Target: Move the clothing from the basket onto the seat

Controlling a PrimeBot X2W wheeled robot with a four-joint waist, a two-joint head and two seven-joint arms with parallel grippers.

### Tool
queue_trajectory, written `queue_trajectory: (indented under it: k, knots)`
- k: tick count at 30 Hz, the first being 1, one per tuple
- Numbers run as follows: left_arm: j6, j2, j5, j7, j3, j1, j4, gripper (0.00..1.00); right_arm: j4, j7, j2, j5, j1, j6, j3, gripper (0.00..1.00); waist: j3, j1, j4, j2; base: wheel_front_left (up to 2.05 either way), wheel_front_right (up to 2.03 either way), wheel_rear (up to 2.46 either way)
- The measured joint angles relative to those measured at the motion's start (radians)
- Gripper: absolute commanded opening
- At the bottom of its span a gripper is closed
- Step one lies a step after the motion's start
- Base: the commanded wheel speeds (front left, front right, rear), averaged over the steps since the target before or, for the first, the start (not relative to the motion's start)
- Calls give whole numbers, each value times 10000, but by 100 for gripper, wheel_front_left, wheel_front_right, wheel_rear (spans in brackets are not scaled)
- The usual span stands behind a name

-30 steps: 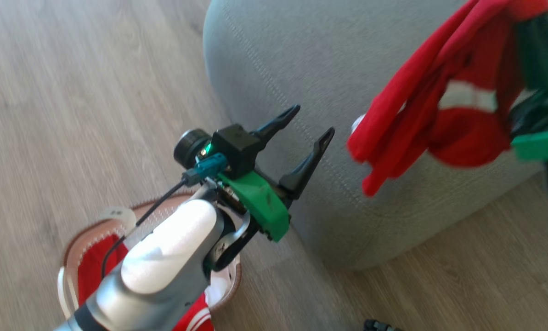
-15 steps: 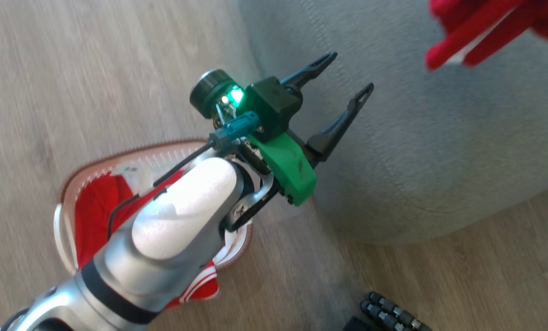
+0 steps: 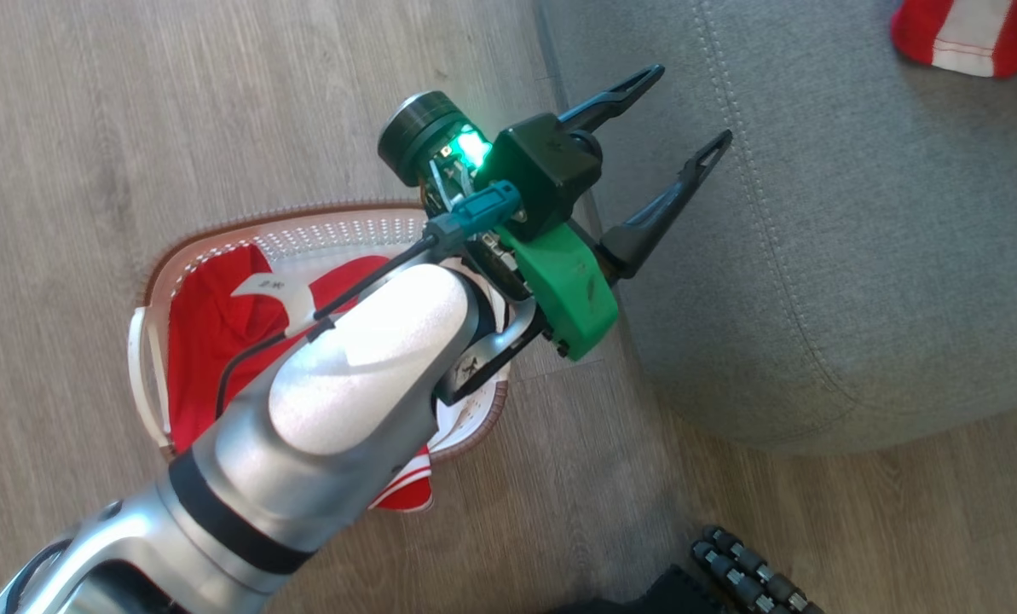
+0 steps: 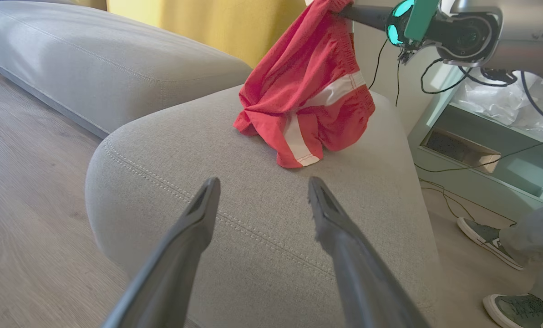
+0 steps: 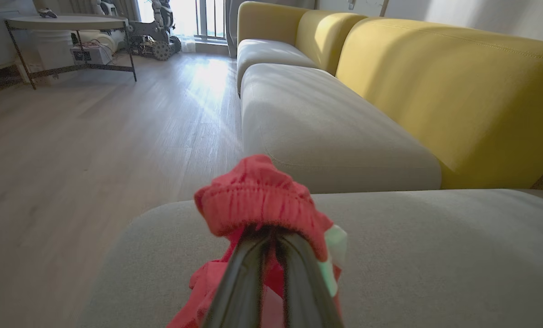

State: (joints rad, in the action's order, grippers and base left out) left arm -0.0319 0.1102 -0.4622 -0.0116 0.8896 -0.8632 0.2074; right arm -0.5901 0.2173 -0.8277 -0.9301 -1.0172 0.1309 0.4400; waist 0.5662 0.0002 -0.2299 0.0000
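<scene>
While the right gripper (image 5: 271, 237) is pinching the elastic waistband of the red shorts (image 5: 257, 196) between fingers pressed together, the cloth is hanging straight below those fingers. Its white-striped lower folds are apparently resting on the grey-green seat (image 4: 235, 150) directly underneath. The step in hand is, by this look, the setting down of one garment on the cushion, with the release not yet made. The next move is calling for the right fingers to part and let the waistband drop, then to lift clear so that no fold is dragging off the rounded edge. The left gripper (image 3: 691, 104) is hovering with its fingers spread apart and nothing between them, its tips over the seat's stitched corner seam and the shorts lying ahead of them. Behind and below the left wrist, the basket (image 3: 303, 213) is sitting on the wood floor (image 3: 90, 128) just beside the seat. The red clothing (image 3: 201, 341) with a white piece on it is lying inside, so the task is looking only partly done, and this arm is probably needing to swing round and reach down for the next piece. Farther off, beyond the left gripper, a person's shoes (image 4: 485, 239) are standing on the floor.
</scene>
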Motion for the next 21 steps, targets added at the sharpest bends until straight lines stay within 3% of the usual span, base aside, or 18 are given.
queue_trajectory:
  k: [7,11,12,14,16,18,20,21]
  knots:
    - [4,-6,-4,-90,2,-6,153,100,-1177,-1490,52,-537,-392,0,1423,0,28,-1,126,0,0,0,0]
    - [19,-17,-17,-186,4,-6,213,100,-1733,-3189,88,-1281,-382,0,2197,0,-73,-1,172,0,0,0,0]
    - [35,-17,-17,-207,4,-6,217,100,-1814,-3580,42,-1223,-382,0,2489,12,-105,-1,180,0,0,0,0]
    - [59,-21,-38,-228,4,-6,226,100,-2006,-3954,59,-1308,-384,0,2679,16,-180,-1,197,0,0,0,0]
    - [71,-21,-117,-259,-4,-5,230,100,-2115,-4328,67,-1450,-390,0,2826,37,-249,-1,204,0,0,0,0]
    - [71,-21,-117,-286,-2,-4,240,100,-2234,-4516,90,-1632,-391,0,2876,46,-315,-1,213,0,0,0,0]
    - [73,-21,-174,-341,-4,0,251,100,-2278,-4581,98,-1747,-392,0,3016,48,-404,-1,214,0,0,0,0]
    - [75,-21,-213,-343,-4,3,255,100,-2278,-4612,100,-1787,-397,0,3080,100,-452,-1,212,0,0,0,0]
